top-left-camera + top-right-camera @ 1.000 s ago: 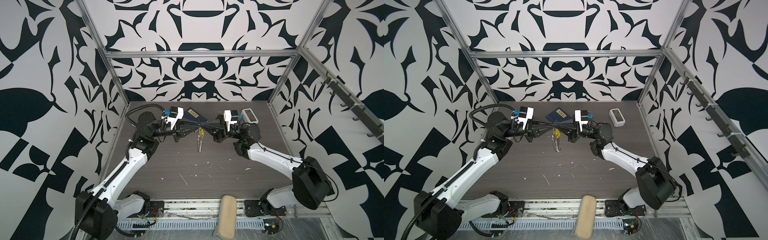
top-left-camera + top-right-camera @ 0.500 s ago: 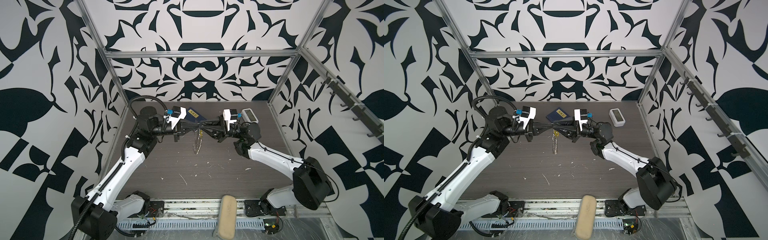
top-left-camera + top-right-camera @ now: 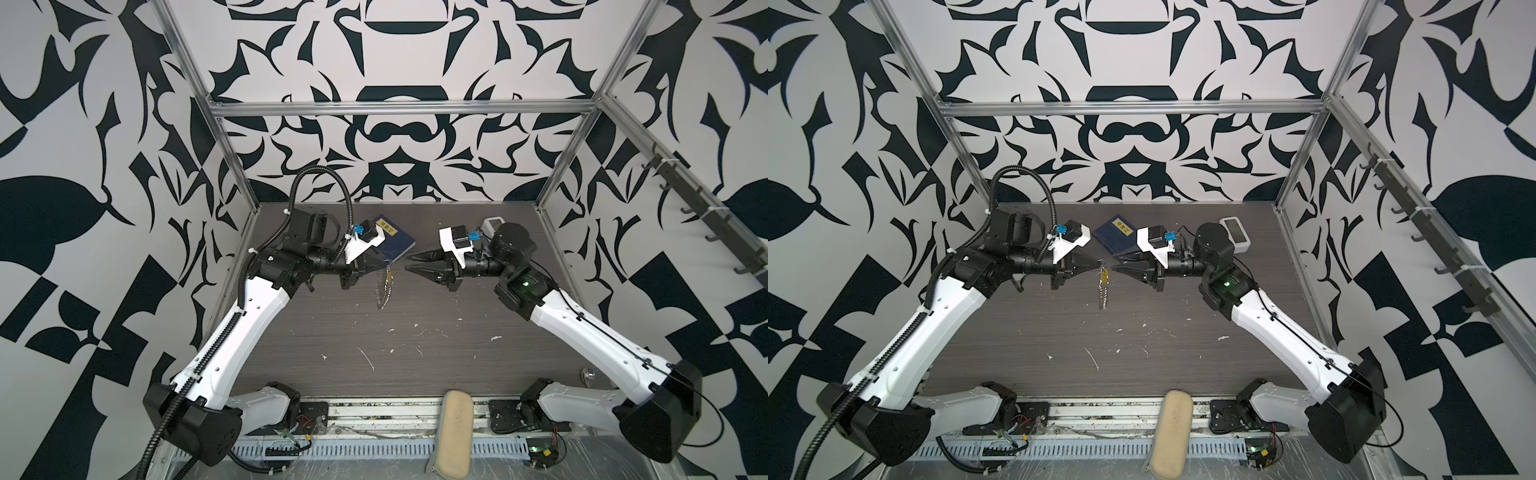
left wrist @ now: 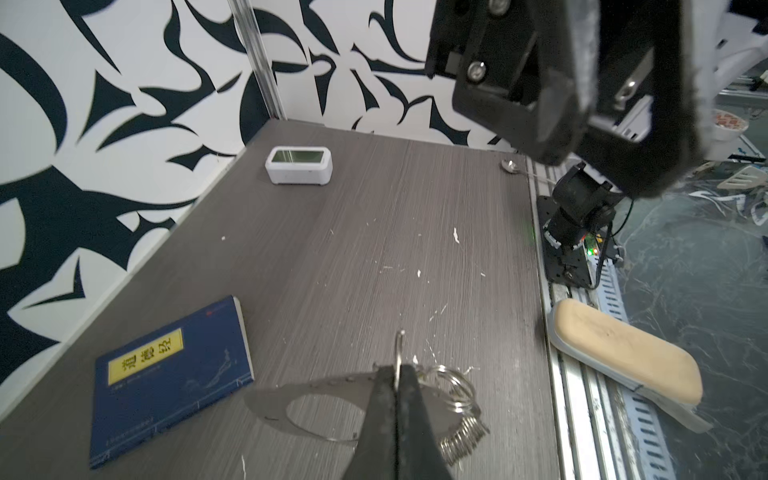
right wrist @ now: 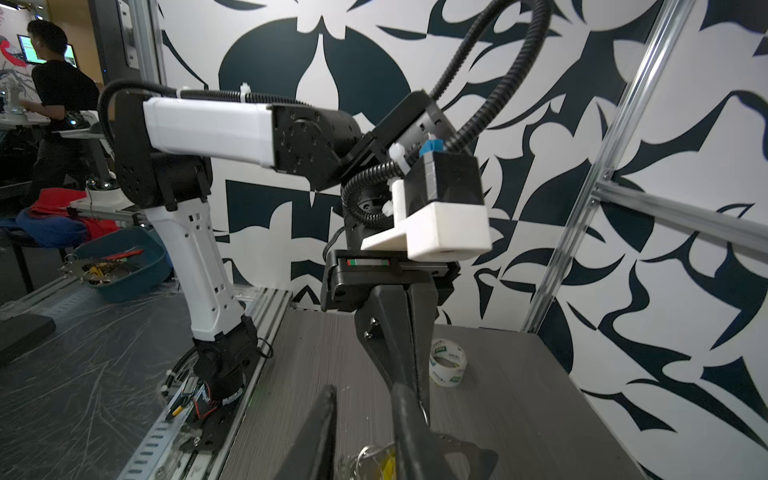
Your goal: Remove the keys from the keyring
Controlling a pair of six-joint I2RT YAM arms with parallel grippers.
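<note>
Left gripper pinched shut on the keyring, holding it in the air just in front of the blue book. Small silver rings dangle down from the grip, with the yellow keys near the top. Right gripper hovers beside the book with jaws narrowly parted, tips just apart from the keyring

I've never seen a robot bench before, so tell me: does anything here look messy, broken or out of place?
Yes. White flecks litter the dark table, like chipped scraps or scratches. A beige pad lies slantwise across the front rail, beyond the table's edge. Nothing looks broken.
</note>
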